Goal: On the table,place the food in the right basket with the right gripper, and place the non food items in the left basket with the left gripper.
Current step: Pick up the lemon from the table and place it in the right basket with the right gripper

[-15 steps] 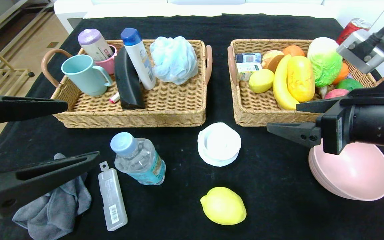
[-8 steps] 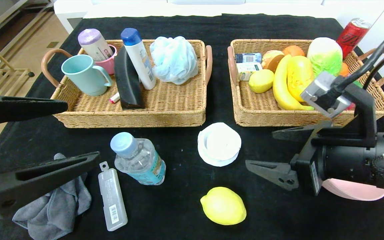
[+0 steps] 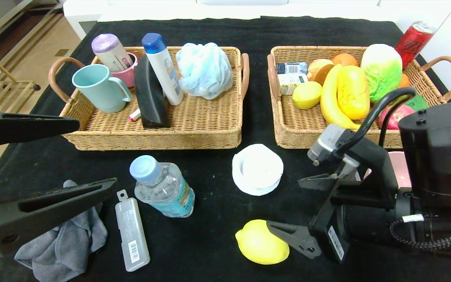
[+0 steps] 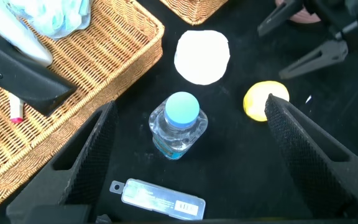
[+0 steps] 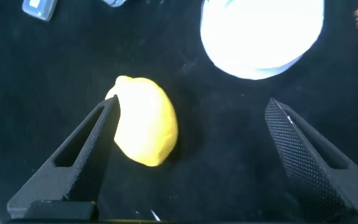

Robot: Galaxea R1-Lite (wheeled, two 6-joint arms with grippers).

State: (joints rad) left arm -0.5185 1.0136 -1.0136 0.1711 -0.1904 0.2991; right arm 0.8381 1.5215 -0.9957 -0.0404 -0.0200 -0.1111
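Step in hand, as judged: the right gripper (image 3: pixel 292 209) is lining up on the lemon (image 3: pixel 262 241), which lies loose on the table (image 3: pixel 217 250) at the near centre, well short of the right basket (image 3: pixel 288 137). The claw's fingers stand wide apart and hold nothing; the lower finger (image 3: pixel 290 237) overlaps the lemon's right side in the head view, while the other finger points toward the white round lid (image 3: pixel 257 169). The left gripper (image 3: pixel 53 164) hovers at the near left, fingers likewise spread and empty, above the grey cloth (image 3: pixel 65 239) and beside the clear plastic case (image 3: pixel 132 235). The water bottle (image 3: pixel 163 188) remains on the table in front of the left basket (image 3: pixel 194 129). Next move, in my judgement: shift the right claw toward the left so the lemon sits centred between the fingers, then descend and close; at present the fruit is off to one side. The right wrist view settles what the head view cannot: the lemon (image 5: pixel 145 129) lies against one finger (image 5: pixel 82 158), with bare cloth across the remainder of the gap. The left wrist view adds the bottle (image 4: pixel 179 124) centred between the left claw's fingers. Only the head view shows both baskets' contents, including a second lemon and a banana already in the right one.
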